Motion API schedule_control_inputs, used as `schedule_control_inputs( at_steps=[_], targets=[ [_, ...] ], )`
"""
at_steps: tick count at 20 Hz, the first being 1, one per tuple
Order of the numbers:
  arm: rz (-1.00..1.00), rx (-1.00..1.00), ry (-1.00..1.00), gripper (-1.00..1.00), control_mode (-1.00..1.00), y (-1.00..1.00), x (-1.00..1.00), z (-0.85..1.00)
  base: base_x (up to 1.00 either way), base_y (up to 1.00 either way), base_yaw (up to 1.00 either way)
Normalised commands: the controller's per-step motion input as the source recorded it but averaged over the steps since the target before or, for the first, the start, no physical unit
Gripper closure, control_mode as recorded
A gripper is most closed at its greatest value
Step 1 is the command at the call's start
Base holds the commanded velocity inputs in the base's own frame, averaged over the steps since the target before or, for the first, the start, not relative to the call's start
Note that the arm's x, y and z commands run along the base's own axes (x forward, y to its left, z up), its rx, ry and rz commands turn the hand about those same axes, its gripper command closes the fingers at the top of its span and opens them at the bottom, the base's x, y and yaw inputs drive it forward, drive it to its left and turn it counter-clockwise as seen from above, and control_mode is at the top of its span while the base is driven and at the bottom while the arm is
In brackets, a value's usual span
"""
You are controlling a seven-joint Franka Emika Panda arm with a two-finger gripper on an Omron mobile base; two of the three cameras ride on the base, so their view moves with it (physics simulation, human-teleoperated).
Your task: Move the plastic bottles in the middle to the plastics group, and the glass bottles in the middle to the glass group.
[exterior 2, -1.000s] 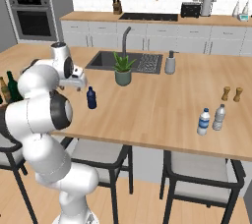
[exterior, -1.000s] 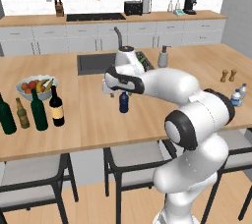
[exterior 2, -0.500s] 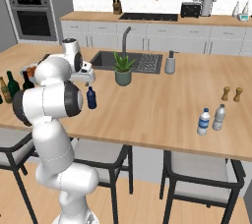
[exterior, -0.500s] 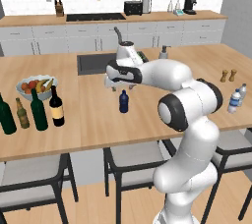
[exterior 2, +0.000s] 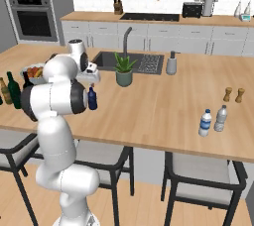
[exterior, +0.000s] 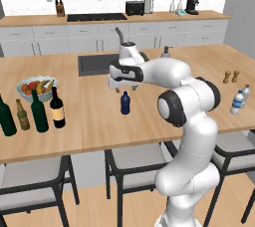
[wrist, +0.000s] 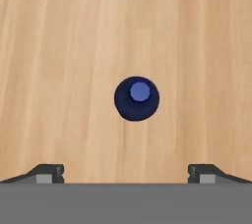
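CHANGE: arm swung further over the counter, gripper (exterior: 124,87) now near the blue bottle (exterior: 125,103) | JAWS: spread wide, empty | BOTTLE: upright mid-counter (exterior: 94,116) | MEANING: descent and grasp judged next.

White kitchen cabinets (exterior: 45,39) behind wooden island (exterior: 89,121).

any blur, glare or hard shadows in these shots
Hand view: sharp and evenly lit, the blue bottle seen from straight above, no glare. Left base view: soft, low detail, only a faint shadow by the bottle. Right base view: equally soft, water bottles slightly fuzzy.
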Motion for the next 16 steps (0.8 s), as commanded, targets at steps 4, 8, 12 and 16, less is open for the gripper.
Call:
schedule_control_inputs(
  at_steps=[4, 8, 12, 16],
  targets=[
    [0.0, 0.0, 0.0, -1.0, -1.0, -0.23, 0.07, -0.41, 0.0, 0.0, 0.0],
    [0.03, 0.0, 0.0, -1.0, -1.0, -0.12, 0.09, -0.29, 0.0, 0.0, 0.0],
    [0.08, 0.0, -0.01, -1.0, -1.0, 0.0, 0.12, -0.17, 0.0, 0.0, 0.0],
    [0.1, 0.0, -0.05, -1.0, -1.0, 0.0, 0.23, -0.13, 0.0, 0.0, 0.0]
  ],
)
